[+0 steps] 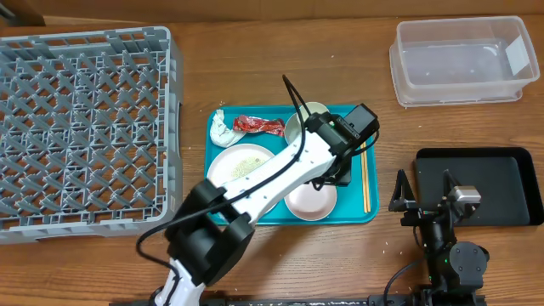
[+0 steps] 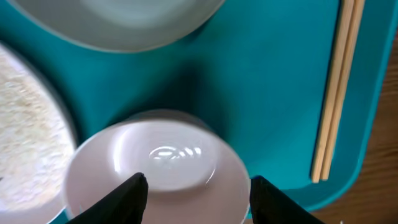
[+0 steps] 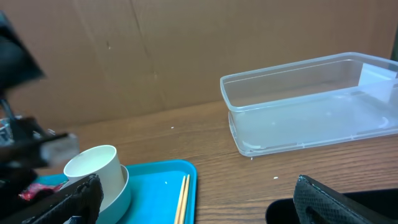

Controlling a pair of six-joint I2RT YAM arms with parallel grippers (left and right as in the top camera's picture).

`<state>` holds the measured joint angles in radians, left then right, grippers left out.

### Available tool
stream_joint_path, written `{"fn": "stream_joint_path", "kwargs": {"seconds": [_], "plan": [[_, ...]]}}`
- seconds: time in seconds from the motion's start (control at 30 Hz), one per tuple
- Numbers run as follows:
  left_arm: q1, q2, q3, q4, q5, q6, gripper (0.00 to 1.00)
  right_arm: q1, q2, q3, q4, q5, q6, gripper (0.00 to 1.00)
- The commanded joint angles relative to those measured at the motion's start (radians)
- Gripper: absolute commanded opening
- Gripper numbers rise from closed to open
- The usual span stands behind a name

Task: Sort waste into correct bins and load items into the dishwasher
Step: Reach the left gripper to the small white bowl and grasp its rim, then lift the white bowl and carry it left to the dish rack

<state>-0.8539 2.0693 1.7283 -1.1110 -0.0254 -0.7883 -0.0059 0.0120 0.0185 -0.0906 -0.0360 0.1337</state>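
A teal tray (image 1: 357, 212) holds a white plate (image 1: 238, 163) with rice residue, a red wrapper (image 1: 259, 127), a crumpled tissue (image 1: 223, 129), a white cup (image 1: 308, 115) standing in a pale bowl, a small pink bowl (image 1: 308, 202) and wooden chopsticks (image 1: 366, 183). My left gripper (image 1: 330, 174) is open just above the pink bowl (image 2: 155, 168), its fingers (image 2: 199, 199) over the bowl's far side; the chopsticks (image 2: 336, 93) lie to the right. My right gripper (image 1: 423, 189) is open and empty, off the tray to the right. Its wrist view (image 3: 199, 205) shows the cup (image 3: 93, 168) and chopsticks (image 3: 182, 199).
A grey dish rack (image 1: 85, 127) stands at the left. A clear plastic bin (image 1: 463, 59) is at the back right, also in the right wrist view (image 3: 311, 106). A black bin (image 1: 501, 170) sits at the right, beside the right arm.
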Motion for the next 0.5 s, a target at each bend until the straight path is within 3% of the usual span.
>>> {"fn": "stream_joint_path", "kwargs": {"seconds": [0.0,0.2,0.37,0.47], "plan": [[-0.017,0.026,0.006,0.041,0.053,-0.091,0.56,-0.001,-0.009,-0.011,0.006,0.012,-0.004,1.00],[-0.029,0.076,0.006,0.044,0.045,-0.179,0.57,-0.001,-0.009,-0.011,0.006,0.012,-0.004,1.00],[-0.041,0.114,0.006,0.045,0.044,-0.181,0.57,-0.001,-0.009,-0.011,0.006,0.012,-0.004,1.00],[-0.042,0.125,0.006,0.045,0.044,-0.181,0.51,-0.001,-0.009,-0.011,0.006,0.012,-0.004,1.00]]}}
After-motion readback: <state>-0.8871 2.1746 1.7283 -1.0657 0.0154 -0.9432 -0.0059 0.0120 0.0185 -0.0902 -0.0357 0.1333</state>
